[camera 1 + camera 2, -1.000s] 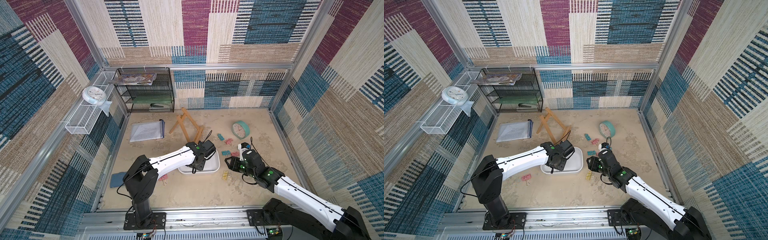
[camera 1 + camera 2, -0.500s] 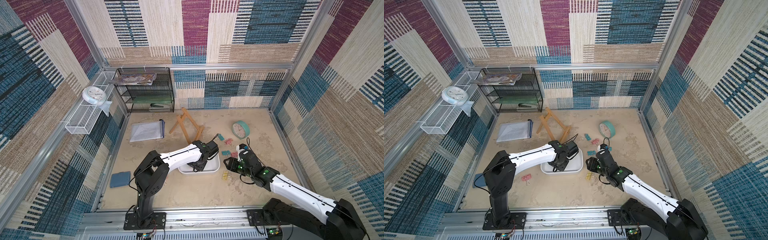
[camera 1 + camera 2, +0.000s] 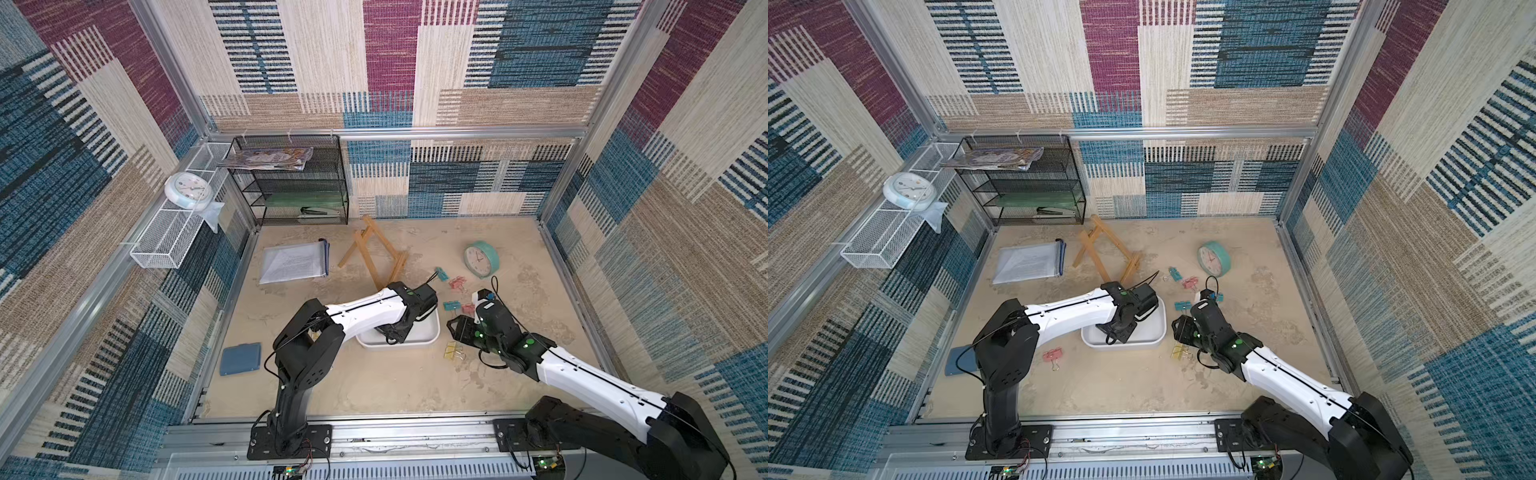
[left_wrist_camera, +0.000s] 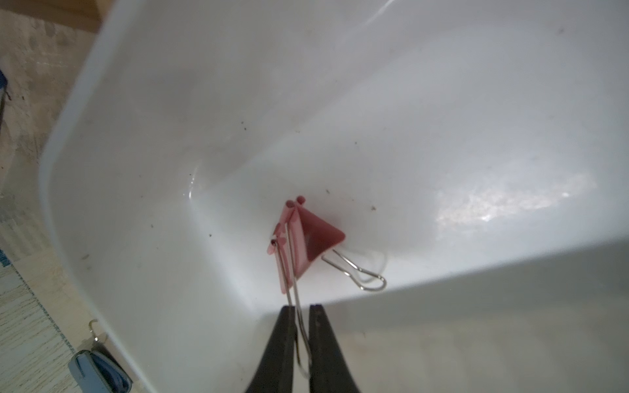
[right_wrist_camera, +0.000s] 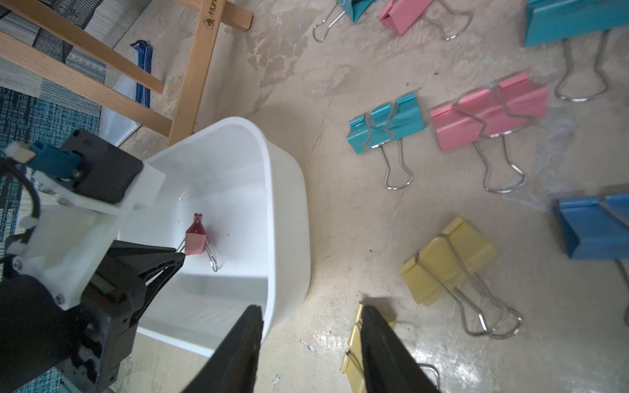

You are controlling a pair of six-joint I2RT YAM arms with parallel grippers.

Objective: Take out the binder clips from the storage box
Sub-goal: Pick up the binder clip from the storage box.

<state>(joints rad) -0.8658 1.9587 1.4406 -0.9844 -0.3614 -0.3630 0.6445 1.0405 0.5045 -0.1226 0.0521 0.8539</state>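
Pink binder clip (image 4: 308, 238) | left gripper (image 4: 302, 308) clenched on wire handle (image 4: 295, 292), right gripper (image 5: 311, 309) released | I fear thin-wire slip back into storage box (image 4: 136, 102)

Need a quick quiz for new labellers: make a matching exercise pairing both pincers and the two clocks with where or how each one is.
Column one:
1. left pincer
2. right pincer
3. teal clock
4. white clock

Column two:
a. on the wire basket at the wall
b. shut on the wire handle of the pink clip, inside the white box
c. open, outside the box, near a yellow clip
d. on the tabletop

Pairs: 1-b; 2-c; 3-d; 4-a
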